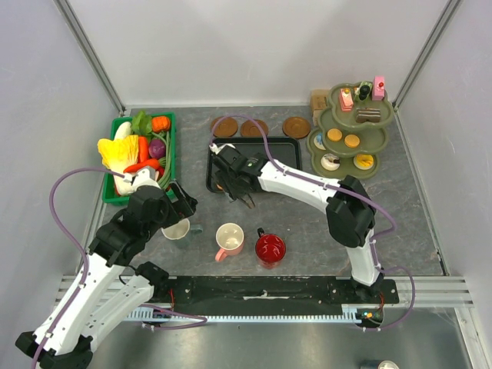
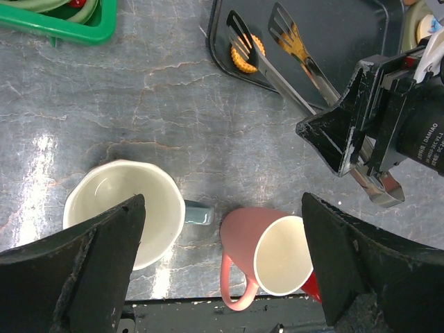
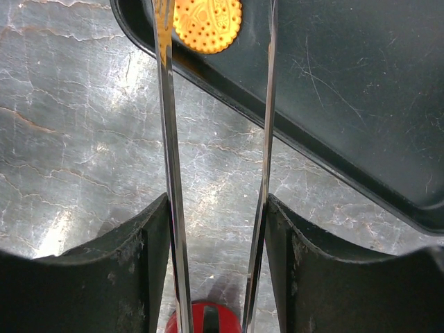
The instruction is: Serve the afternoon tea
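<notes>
Gripped tongs (image 3: 168, 139) in right pincer (image 3: 218, 208), one blade over the biscuit (image 3: 207, 24) in the tray (image 3: 361, 104) corner, seemingly to place it; hung left pincer (image 2: 223, 208) wide over the whitish mug (image 2: 111, 198), idle.

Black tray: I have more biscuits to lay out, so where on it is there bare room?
Black tray: bare across its right half. Crowded at its near-left corner, where the orange biscuit lies under the metal tongs.

Biscuit (image 3: 207, 24) in near-left corner of tray (image 3: 347, 83)
</notes>
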`<action>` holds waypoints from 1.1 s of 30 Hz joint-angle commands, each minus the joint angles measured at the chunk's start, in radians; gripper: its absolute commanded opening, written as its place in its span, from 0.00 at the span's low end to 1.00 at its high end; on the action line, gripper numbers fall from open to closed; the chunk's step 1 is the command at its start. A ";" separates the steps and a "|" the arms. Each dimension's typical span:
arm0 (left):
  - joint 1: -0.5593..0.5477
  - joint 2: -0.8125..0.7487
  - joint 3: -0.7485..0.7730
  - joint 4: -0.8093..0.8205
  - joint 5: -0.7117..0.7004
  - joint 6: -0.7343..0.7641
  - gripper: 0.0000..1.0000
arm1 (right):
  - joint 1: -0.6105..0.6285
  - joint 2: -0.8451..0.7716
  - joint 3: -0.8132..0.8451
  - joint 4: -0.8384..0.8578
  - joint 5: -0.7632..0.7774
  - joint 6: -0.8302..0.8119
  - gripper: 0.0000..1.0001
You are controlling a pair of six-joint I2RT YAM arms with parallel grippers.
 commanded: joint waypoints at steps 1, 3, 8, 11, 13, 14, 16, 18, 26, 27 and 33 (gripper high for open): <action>0.001 -0.007 -0.001 0.007 -0.033 -0.005 0.99 | 0.003 0.028 0.050 -0.013 0.025 -0.013 0.60; 0.003 -0.010 -0.003 0.006 -0.032 -0.005 0.99 | 0.003 0.041 0.061 -0.018 0.028 -0.012 0.60; 0.003 -0.024 -0.001 -0.002 -0.040 -0.005 0.99 | -0.009 0.052 0.075 -0.035 0.089 0.001 0.61; 0.003 -0.029 0.000 -0.007 -0.046 -0.005 0.99 | -0.033 0.038 0.057 -0.036 0.096 0.010 0.61; 0.003 -0.030 0.002 -0.008 -0.047 -0.005 0.99 | -0.052 0.027 0.037 -0.036 0.100 0.011 0.61; 0.003 -0.029 0.002 -0.007 -0.047 -0.005 0.99 | -0.060 0.021 0.029 -0.036 0.106 0.013 0.61; 0.001 -0.027 0.002 -0.005 -0.047 -0.005 0.99 | -0.073 -0.001 0.011 -0.035 0.111 0.016 0.61; 0.003 -0.018 0.002 -0.007 -0.049 -0.008 0.99 | -0.087 -0.019 0.001 -0.026 0.114 0.011 0.61; 0.003 -0.001 0.005 -0.004 -0.047 -0.005 0.99 | -0.119 -0.045 -0.011 0.003 0.044 -0.010 0.62; 0.001 0.000 0.008 -0.004 -0.049 -0.002 0.99 | -0.122 -0.045 -0.017 0.005 0.036 -0.009 0.62; 0.001 0.014 0.022 -0.004 -0.049 0.003 0.99 | -0.130 -0.083 -0.046 0.034 -0.004 -0.012 0.62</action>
